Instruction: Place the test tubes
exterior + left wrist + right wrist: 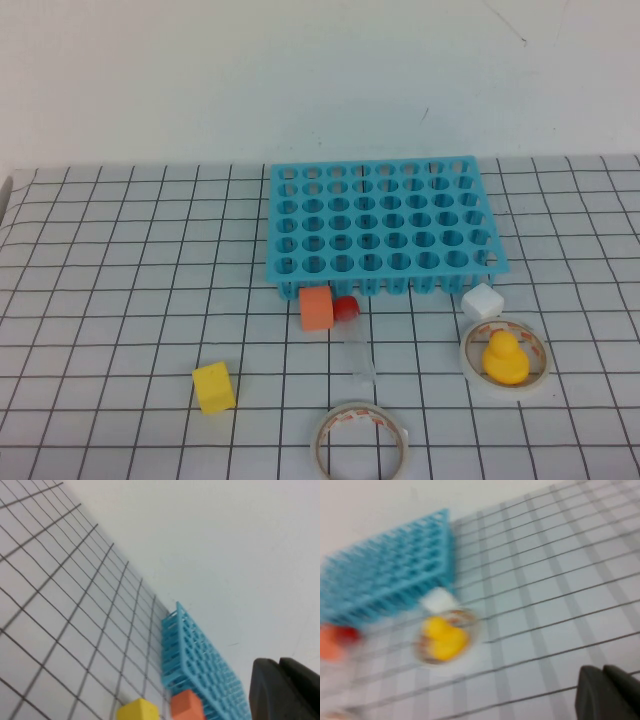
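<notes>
Left pincer [281, 685], right pincer [605, 690], closed above table [100, 300]

clear test tube [358, 352] with red cap, lying flat, cap end just beside blue rack [385, 225]

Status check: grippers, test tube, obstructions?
Left gripper and right gripper shut, empty, outside the high view. Clear red-capped test tube lies flat before empty blue plastic rack. Orange block beside its cap.
</notes>
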